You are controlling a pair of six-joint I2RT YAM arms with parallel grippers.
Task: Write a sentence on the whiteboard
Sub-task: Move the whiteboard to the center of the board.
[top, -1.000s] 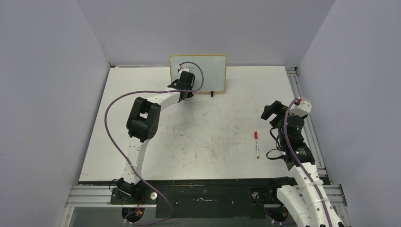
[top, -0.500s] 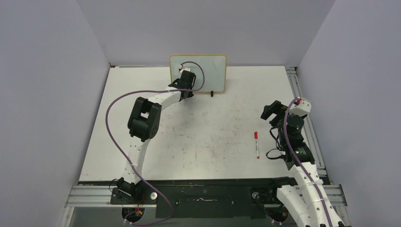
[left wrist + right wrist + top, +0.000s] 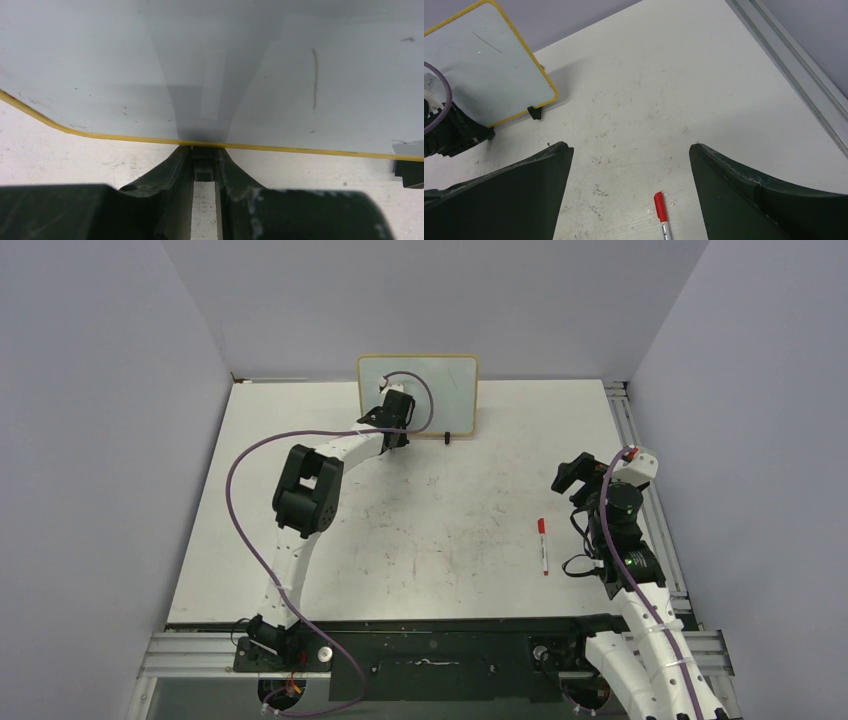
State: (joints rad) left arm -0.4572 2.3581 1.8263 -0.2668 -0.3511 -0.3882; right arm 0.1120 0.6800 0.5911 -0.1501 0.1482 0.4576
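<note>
- The left pincer (image 3: 203, 156) was closed on the lower edge of the whiteboard (image 3: 445, 380), with a small dark foot (image 3: 202, 170) pinched between its tips.
- The whiteboard was stood upright at the far edge of the counter (image 3: 450, 490), long axis left to right, face turned toward the arms; one thin dark stroke (image 3: 314, 77) was marked on it.
- A red-capped marker (image 3: 543, 545) was laid flat right of centre, cap pointed away from the arms.
- The right pincer (image 3: 630, 150) was held wide open above the counter, just right of the marker.

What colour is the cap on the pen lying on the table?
The cap is red; clearest in the right wrist view.
</note>
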